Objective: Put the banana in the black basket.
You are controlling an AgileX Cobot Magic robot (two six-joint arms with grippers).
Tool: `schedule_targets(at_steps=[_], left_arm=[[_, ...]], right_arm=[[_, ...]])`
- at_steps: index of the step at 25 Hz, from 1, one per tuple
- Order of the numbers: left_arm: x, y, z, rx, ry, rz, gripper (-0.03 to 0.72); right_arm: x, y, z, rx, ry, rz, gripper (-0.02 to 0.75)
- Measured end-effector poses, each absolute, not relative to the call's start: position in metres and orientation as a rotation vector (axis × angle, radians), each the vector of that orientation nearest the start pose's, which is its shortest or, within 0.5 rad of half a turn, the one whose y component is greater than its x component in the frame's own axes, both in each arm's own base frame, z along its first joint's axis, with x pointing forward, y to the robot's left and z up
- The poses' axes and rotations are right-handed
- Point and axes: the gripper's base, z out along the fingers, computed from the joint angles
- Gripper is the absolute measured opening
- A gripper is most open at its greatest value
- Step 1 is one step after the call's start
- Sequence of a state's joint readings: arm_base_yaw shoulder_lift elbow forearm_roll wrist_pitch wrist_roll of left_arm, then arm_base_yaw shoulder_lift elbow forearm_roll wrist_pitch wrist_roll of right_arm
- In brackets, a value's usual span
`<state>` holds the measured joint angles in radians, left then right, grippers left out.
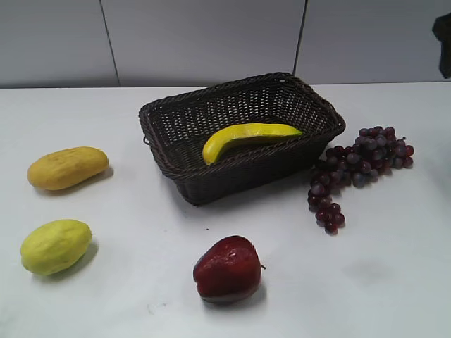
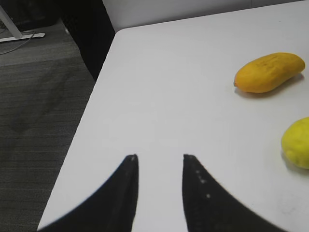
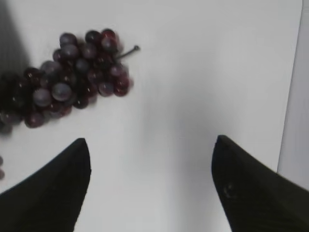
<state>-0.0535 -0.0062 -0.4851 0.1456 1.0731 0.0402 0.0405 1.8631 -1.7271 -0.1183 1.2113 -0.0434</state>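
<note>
The banana (image 1: 246,138) already lies inside the black basket (image 1: 184,165) — well left of the empty, wide-spread right gripper (image 3: 150,164). Left gripper (image 2: 159,159) is parted, empty — keep both clear.

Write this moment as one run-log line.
banana: inside black basket | left gripper: open, empty | right gripper: open, empty | task: placement looks done

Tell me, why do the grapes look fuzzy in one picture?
Right wrist view: the gripper is moving, so the grapes blur. Exterior view: they look sharper, and the banana in the black basket shines under soft light.
</note>
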Motion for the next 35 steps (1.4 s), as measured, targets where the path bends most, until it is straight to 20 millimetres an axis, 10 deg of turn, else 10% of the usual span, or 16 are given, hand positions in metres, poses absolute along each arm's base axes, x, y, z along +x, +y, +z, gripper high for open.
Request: schedule_targets(at_steps=[16, 35], left_arm=[[-0.004, 0.012, 0.273, 0.089, 2.059, 0.167, 0.232], [-0.004, 0.012, 0.273, 0.089, 2.059, 0.167, 0.232]], right_arm=[[0.256, -0.001, 0.292, -0.124, 2.930, -0.145, 0.593], [0.150, -0.002, 0.242, 0.022, 2.914, -0.089, 0.593]])
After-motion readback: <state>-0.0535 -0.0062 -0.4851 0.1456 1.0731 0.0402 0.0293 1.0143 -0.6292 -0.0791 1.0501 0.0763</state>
